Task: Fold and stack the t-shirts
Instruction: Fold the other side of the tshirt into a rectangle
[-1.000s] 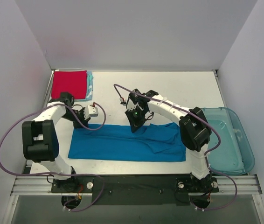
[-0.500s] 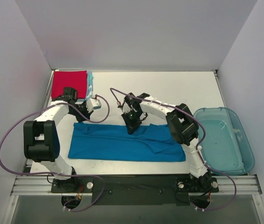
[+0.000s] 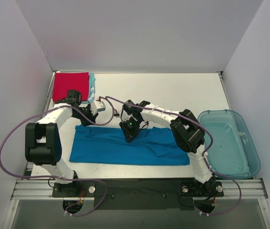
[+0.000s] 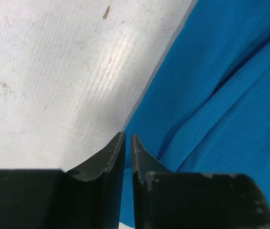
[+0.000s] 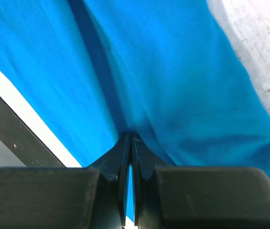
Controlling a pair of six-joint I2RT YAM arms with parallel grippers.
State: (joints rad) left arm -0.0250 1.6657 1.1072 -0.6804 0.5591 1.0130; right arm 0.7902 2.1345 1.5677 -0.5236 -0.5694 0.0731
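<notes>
The blue t-shirt [image 3: 101, 149] lies flat on the table [image 3: 182, 95], long axis running left to right. The right claw [image 5: 130, 137], pressed together, has its tips at the folds inside the far edge, near mid-length. The left claw [image 4: 128, 139], almost closed with no cloth visible between its fingers, sits just beside the far-left corner.

Folded shirts [image 3: 70, 86], seemingly stacked, lie behind spread shirt [image 3: 106, 148]; bin [image 3: 226, 143] right.
</notes>
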